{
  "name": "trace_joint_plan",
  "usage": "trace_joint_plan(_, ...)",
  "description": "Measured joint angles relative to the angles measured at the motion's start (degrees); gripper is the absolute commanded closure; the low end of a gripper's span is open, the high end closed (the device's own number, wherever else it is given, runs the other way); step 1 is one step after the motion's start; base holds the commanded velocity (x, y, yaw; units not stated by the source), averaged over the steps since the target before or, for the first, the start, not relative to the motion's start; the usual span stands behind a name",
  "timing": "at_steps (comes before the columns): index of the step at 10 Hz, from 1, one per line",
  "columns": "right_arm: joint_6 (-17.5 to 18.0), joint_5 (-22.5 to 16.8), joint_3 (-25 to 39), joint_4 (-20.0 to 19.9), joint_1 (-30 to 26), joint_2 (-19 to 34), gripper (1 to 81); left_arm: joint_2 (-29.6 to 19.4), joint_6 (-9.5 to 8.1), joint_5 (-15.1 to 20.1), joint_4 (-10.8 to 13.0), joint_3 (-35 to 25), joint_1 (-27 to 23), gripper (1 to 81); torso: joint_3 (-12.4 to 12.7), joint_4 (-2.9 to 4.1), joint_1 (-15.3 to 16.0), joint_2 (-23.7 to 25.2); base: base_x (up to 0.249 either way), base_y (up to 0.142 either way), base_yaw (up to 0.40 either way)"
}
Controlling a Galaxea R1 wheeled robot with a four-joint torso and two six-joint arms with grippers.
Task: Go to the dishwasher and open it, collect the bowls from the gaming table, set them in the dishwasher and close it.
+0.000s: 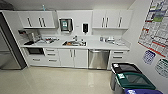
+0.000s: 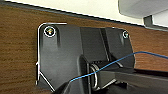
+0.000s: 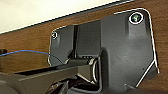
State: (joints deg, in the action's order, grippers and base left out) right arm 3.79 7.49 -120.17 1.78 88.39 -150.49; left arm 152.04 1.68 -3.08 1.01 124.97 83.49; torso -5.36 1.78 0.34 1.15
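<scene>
Kitchenette ahead of me, seen from my head camera. Far left, a tall steel fridge (image 1: 8,47). Next along the desk (image 1: 95,45) — a dark microwave (image 1: 35,51) set under it, white drawers (image 1: 51,53) beside that, clutter on top I cannot make out. Middle: sink (image 1: 74,43) with something orange in it, white cabinet doors (image 1: 73,58) below. Right of those, the dishwasher (image 1: 98,59) — brushed steel front, bar handle across the top, door shut. Past it, more drawers, then posters (image 1: 156,27) on the right wall. Near right corner: bins (image 1: 130,78) with dark, green and blue lids. Wrist views show wood-grain surface and a blue cable (image 2: 117,60); left gripper and right gripper — cannot tell whether apart or together.
</scene>
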Motion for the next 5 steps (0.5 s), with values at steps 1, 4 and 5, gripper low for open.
trace_joint_plan(1,0.0,-0.02,0.0,0.01,0.02,0.02,1.0,0.0,0.0,0.02,0.0,0.0,0.02,1.0,0.0,0.0,0.0,0.0,0.113,0.0,0.0)
trace_joint_plan(4,0.0,0.0,0.0,0.0,0.0,0.0,1.0,0.0,0.0,0.0,0.0,0.0,0.0,1.0,0.0,0.0,0.0,0.0,0.114,0.0,0.0)
trace_joint_plan(5,-0.02,-0.02,0.0,0.0,0.0,0.0,1.0,0.0,0.0,0.02,0.0,0.0,0.02,1.0,0.0,0.0,0.0,0.0,0.113,0.0,0.0)
